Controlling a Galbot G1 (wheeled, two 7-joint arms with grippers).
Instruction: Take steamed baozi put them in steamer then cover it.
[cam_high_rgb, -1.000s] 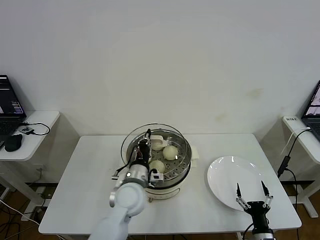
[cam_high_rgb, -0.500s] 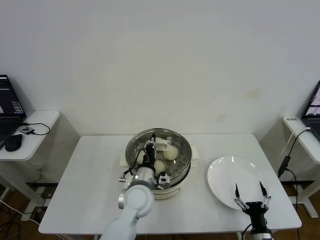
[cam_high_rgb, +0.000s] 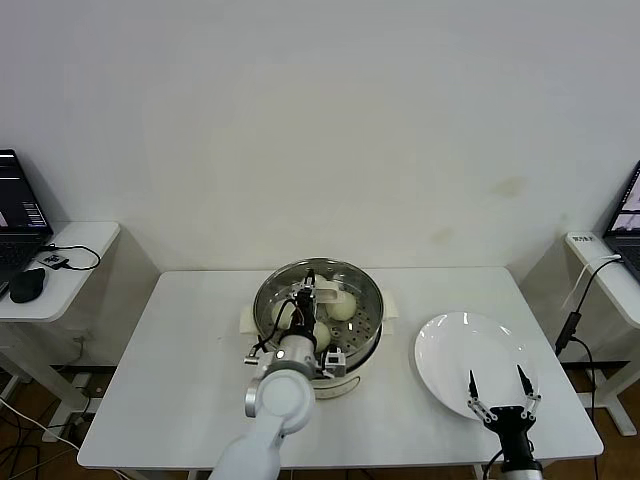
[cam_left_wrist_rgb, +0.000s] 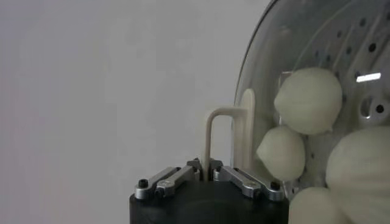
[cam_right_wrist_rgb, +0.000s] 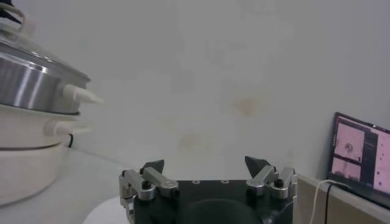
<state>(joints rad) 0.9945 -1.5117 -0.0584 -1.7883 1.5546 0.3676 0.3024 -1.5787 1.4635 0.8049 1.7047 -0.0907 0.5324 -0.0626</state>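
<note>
Cover (cam_high_rgb: 318, 300): now seated squarely over the steamer (cam_high_rgb: 360, 345), where a second earlier it was held tilted off the rim toward the left.
Left gripper (cam_high_rgb: 310, 290): clamped shut on the cover's cream handle (cam_left_wrist_rgb: 220, 141), carried rightward since.
Baozi (cam_left_wrist_rgb: 308, 100): seen inside through the glass.
Right gripper (cam_high_rgb: 495, 380): jaws wide, nothing held, parked over the white plate's (cam_high_rgb: 450, 345) near edge, barely shifted.
Table (cam_high_rgb: 180, 380): unchanged.

I see four cream-white baozi (cam_left_wrist_rgb: 308, 100) under a clear cover (cam_high_rgb: 318, 290) with a cream-white handle (cam_left_wrist_rgb: 218, 140). The steamer (cam_high_rgb: 365, 335) is shiny steel, its tray dotted with holes, on a cream base. Plate (cam_high_rgb: 470, 350) and table (cam_high_rgb: 185, 370) are white.
</note>
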